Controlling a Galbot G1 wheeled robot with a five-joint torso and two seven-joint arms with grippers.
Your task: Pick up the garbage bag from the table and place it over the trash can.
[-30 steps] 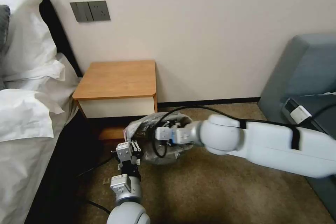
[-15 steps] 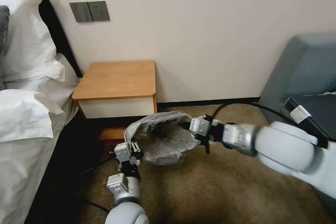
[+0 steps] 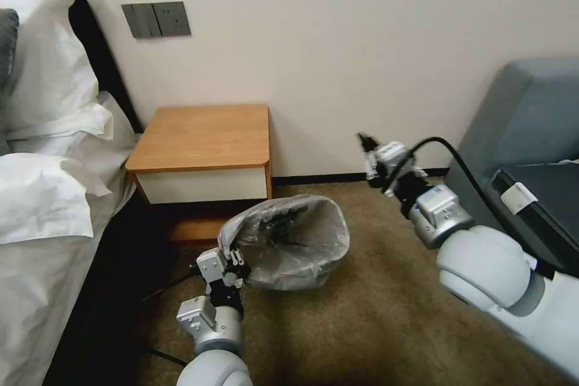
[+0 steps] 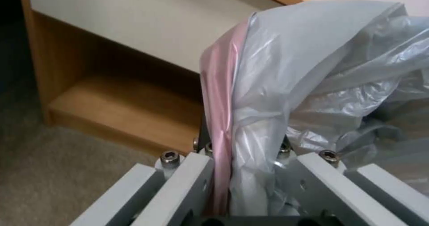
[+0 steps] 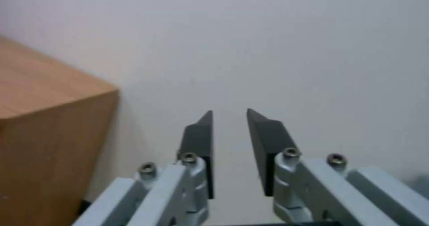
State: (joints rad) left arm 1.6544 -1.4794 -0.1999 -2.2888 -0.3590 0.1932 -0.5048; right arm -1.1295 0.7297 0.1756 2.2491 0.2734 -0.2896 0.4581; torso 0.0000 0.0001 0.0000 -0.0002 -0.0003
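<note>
Bag (image 3: 289,241) sits over the bin on the carpet, in front of the nightstand and just right of its lower shelf; tabletop (image 3: 202,136) carries nothing of the task. The bin itself is hidden under the film, so only its outline shows. Left hand (image 3: 232,253) is at the near-left corner of the rim, closed on a fold of the bag's pink-tinted edge; the left wrist view shows the film (image 4: 268,95) pinched between the pads and rising as a taut ridge. Right hand (image 3: 365,143) is raised, well apart from the bag, near the wall to the right of the nightstand, holding nothing, with its pads (image 5: 199,142) a narrow gap apart. Mouth of the bag points up and tilts slightly toward the wall; the opening's long axis runs roughly left to right, and the far-right rim looks smoothly wrapped. Risks, as judged from here: the left corner is held only by the pinch, so if that hand pulls away while closed, it could drag the film back off the rim or tip the light bin. Thin film could also tear at the pinch point. Bunched plastic inside suggests the bag is not seated deep, so the edge may slide inward once released.
</note>
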